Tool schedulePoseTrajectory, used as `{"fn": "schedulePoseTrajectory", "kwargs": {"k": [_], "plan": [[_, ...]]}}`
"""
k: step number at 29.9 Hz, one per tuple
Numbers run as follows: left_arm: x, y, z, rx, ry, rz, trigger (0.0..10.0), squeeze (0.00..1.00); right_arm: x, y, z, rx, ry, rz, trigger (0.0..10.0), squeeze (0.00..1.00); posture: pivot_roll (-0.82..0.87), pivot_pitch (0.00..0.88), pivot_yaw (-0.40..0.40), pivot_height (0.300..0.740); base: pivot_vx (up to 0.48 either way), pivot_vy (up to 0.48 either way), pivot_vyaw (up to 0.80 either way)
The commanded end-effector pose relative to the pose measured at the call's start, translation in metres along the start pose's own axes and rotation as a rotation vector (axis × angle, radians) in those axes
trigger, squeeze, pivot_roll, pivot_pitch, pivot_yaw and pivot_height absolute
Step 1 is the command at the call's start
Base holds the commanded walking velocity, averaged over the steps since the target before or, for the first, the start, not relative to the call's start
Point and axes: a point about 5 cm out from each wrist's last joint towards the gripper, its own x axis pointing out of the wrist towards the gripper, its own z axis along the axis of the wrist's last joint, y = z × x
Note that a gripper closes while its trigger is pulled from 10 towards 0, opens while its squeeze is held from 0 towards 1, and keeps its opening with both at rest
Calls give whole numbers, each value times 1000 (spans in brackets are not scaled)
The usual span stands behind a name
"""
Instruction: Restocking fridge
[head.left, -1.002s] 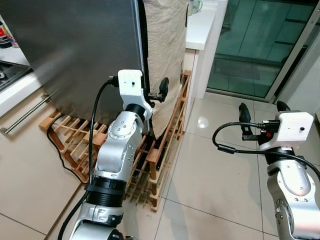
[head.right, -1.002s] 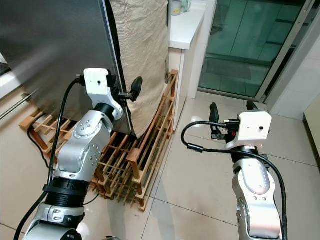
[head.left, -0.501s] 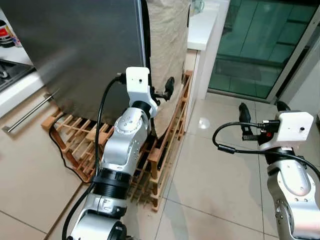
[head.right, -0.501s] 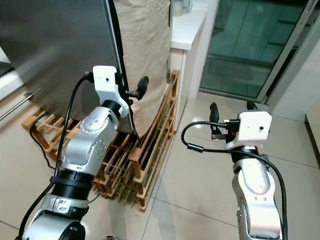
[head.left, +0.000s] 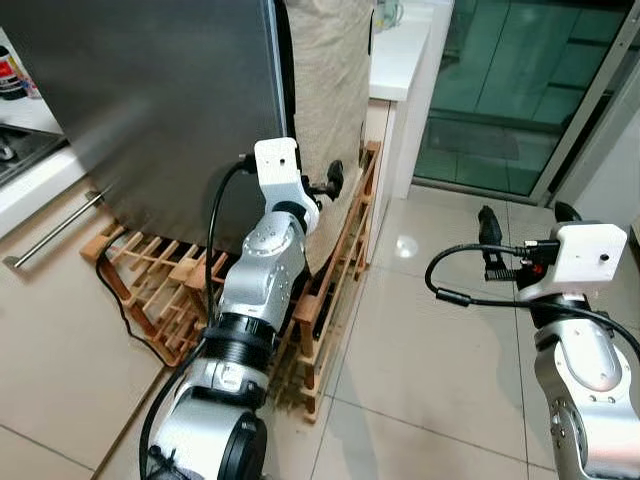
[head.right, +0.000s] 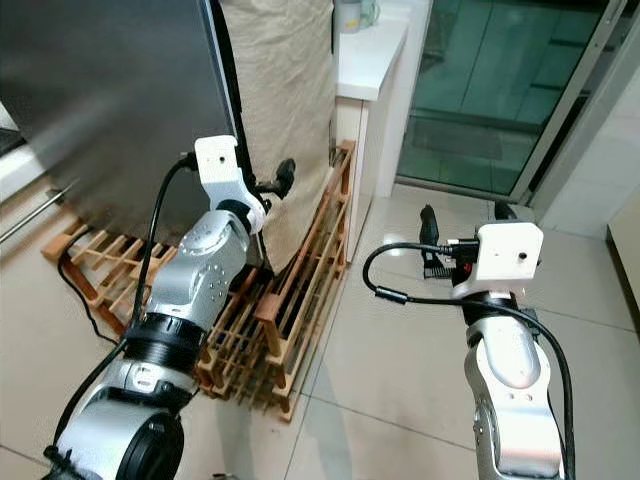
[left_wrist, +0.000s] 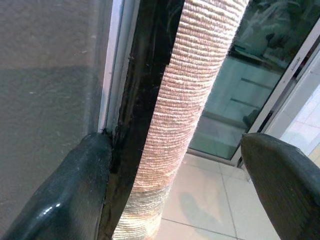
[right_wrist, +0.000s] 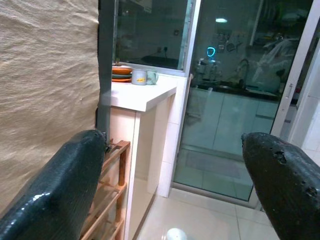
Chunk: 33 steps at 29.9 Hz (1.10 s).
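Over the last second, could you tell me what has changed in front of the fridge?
The left gripper has moved to the right and down, its open fingers now at the fridge door's edge, one finger against the dark seal; nothing is gripped yet. The right gripper stayed raised and open.

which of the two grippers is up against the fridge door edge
The left gripper: its open jaws straddle the fridge door edge beside the beige cloth. The right gripper hangs open over the tiled floor.
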Motion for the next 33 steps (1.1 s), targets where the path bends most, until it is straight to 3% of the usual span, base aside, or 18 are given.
{"fn": "schedulePoseTrajectory", "kwargs": {"k": [1,3,4,7,10,14,17,20,21,22,23,24,25,26,29,30,31,33], "plan": [[6,-36,7,35,-56,-144,10000,0,1,-1,2,-7,-9,-3,10000,0,-225,0,63,740,0,0,0],[7,-45,11,71,-86,-189,10000,0,1,-1,2,-9,-9,-3,10000,0,-225,0,63,740,0,0,0],[4,-69,16,88,-131,-349,10000,0,0,-2,2,-11,-7,-5,10000,0,-225,0,63,740,0,0,0],[-7,-105,9,95,-121,-633,10000,0,1,-3,1,-12,-6,-8,10000,0,-229,0,65,740,0,0,0],[-19,-126,-5,97,-83,-830,10000,0,1,-2,1,-10,-7,-13,10000,0,-234,0,69,740,0,0,0],[-40,-167,-15,-5,-59,-1098,10000,0,3,-1,1,-3,-12,-27,10000,0,-263,0,83,740,0,0,0],[-53,-181,-9,-81,-88,-1220,10000,0,2,0,1,-1,-15,-29,10000,0,-276,0,96,740,0,0,0],[-50,-154,-2,-95,-120,-1140,10000,0,-1,-4,1,10,-14,-56,10000,0,-271,0,99,740,0,0,0],[-50,-154,-2,-95,-120,-1140,10000,0,-1,-4,1,10,-14,-56,10000,0,-271,0,99,740,0,0,0],[-44,-128,3,-116,-136,-1037,10000,0,-1,-5,0,13,-9,-66,10000,0,-254,0,98,740,0,0,0],[-41,-110,6,-110,-149,-967,10000,0,-2,-4,-1,15,-6,-66,10000,0,-241,0,94,740,0,0,0],[-41,-110,6,-110,-149,-967,10000,0,-2,-4,-1,15,-6,-66,10000,0,-241,0,94,740,0,0,0],[-39,-93,7,-99,-161,-895,10000,0,-2,-4,-2,16,-3,-65,10000,0,-241,0,94,740,0,0,0],[-38,-64,9,-91,-172,-761,10000,0,-1,-2,-3,19,1,-57,10000,0,-231,0,91,740,0,0,0],[-40,-25,10,-95,-193,-565,10000,0,1,-1,-6,24,10,-47,10000,0,-187,0,76,740,0,0,0],[-48,10,9,-94,-200,-371,10000,0,5,-1,-10,38,23,-45,10000,0,-161,0,66,740,0,0,0],[-48,10,9,-94,-200,-371,10000,0,5,-1,-10,38,23,-45,10000,0,-161,0,66,740,0,0,0],[-59,40,3,-73,-182,-199,10000,0,10,-2,-14,56,40,-49,10000,0,-140,0,58,740,0,0,0]]}}
